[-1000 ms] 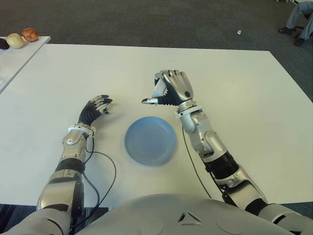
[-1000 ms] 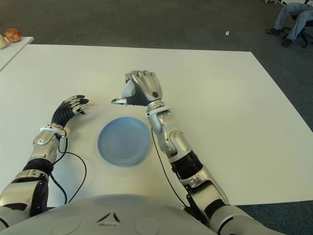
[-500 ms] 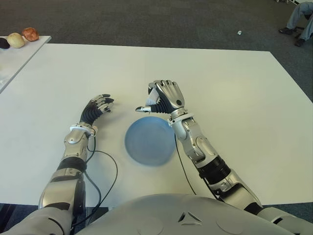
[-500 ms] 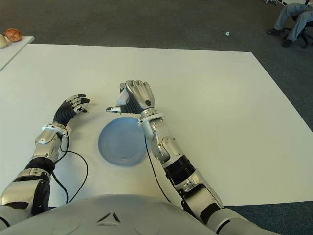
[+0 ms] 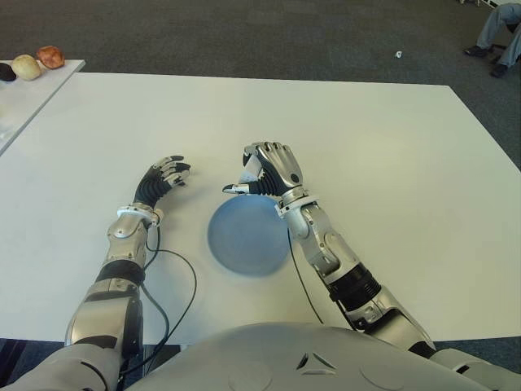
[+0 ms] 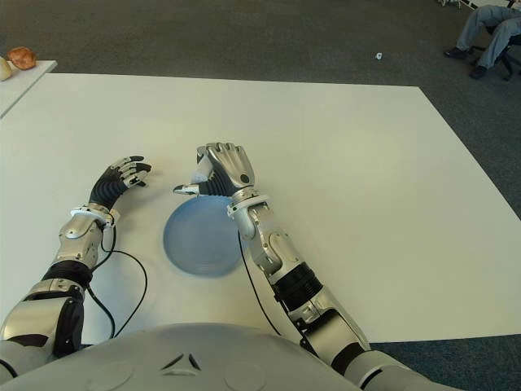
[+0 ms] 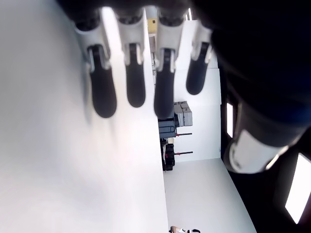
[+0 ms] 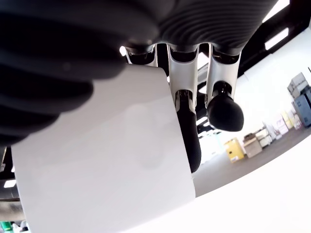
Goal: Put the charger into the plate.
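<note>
White table (image 5: 391,163): one blue plate (image 5: 244,244), right robot hand (image 5: 264,169) gripping one white charger (image 8: 107,160).

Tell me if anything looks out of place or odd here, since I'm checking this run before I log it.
Nothing stands out. The right hand holds the white charger over the far rim of the blue plate, which lies flat and empty on the white table. The left hand shows left of the plate, fingers relaxed.
</note>
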Controlling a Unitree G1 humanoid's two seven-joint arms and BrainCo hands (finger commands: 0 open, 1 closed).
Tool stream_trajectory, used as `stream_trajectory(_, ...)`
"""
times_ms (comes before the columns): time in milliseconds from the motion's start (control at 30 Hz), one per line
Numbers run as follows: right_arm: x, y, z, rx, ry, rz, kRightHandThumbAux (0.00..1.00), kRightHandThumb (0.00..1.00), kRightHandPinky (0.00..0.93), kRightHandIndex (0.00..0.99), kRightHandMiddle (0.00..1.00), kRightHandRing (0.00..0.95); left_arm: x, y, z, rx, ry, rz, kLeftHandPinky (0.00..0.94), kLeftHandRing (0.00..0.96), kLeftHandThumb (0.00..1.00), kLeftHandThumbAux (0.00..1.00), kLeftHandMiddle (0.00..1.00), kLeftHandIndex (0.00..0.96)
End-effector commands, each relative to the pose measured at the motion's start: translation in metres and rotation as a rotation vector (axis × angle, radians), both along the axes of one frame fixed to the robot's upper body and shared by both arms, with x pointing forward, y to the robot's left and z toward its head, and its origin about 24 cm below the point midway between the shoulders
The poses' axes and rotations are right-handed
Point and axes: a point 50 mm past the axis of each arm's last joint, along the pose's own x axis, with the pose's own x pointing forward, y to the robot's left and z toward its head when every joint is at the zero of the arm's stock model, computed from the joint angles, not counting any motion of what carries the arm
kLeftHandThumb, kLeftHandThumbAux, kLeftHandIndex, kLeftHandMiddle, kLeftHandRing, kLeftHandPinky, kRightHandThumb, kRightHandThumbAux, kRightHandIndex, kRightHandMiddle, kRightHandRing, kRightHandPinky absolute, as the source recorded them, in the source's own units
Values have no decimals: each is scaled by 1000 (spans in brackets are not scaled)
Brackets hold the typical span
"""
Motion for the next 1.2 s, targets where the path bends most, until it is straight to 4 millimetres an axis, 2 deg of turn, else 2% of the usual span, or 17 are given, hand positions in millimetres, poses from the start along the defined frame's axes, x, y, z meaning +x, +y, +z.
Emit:
stream_trajectory(33, -2, -2, -2, 13, -20, 1, 730, 649, 699, 483, 768, 759, -14, -6, -21, -27, 124, -6, 258, 291, 86, 677, 327, 250)
stream_trajectory(67, -1, -2, -2, 4, -40, -4, 728, 657, 691, 472, 765, 755, -13, -6, -21, -31, 126, -2, 261, 291, 88, 678, 326, 249)
stream_trajectory(100, -1, -2, -1, -11, -55, -8, 643, 507, 632, 437, 708, 698, -13, -6, -21, -35, 128, 3, 277, 295, 93, 685, 324, 249)
stream_trajectory(133, -1, -2, -1, -22, -66, -11, 565, 400, 518, 347, 559, 556, -13, -6, -21, -38, 129, 6, 295, 302, 99, 688, 324, 247)
stream_trajectory(167, -1, -3, 0, -45, -69, -10, 538, 361, 477, 315, 505, 505, -12, -5, -21, -45, 128, 11, 301, 305, 102, 689, 324, 247)
stream_trajectory(200, 0, -3, 0, -60, -69, -10, 482, 290, 324, 220, 345, 337, -12, -5, -21, -50, 127, 14, 321, 318, 110, 686, 330, 248)
stream_trajectory(233, 0, -3, 0, -74, -62, -10, 447, 244, 225, 158, 241, 228, -12, -5, -20, -56, 125, 15, 333, 326, 115, 683, 333, 248)
stream_trajectory(333, 0, -3, 1, -91, -44, -9, 397, 185, 73, 68, 88, 74, -12, -5, -20, -67, 122, 13, 352, 340, 121, 677, 341, 253)
stream_trajectory(433, 0, -4, 2, -107, -15, 4, 347, 170, 24, 22, 28, 24, -12, -5, -18, -80, 109, -1, 370, 358, 124, 663, 358, 271)
stream_trajectory(533, 0, -4, 3, -118, 6, 23, 315, 171, 7, 7, 9, 7, -12, -6, -17, -80, 100, -14, 382, 372, 126, 655, 375, 286)
stream_trajectory(733, 0, -5, 5, -125, 22, 50, 274, 170, 0, 0, 0, 0, -11, -6, -16, -66, 98, -19, 370, 375, 126, 660, 384, 289)
stream_trajectory(1200, -1, -6, 6, -134, 14, 74, 230, 176, 0, 0, 0, 0, -11, -6, -17, -31, 114, -18, 337, 334, 123, 661, 316, 248)
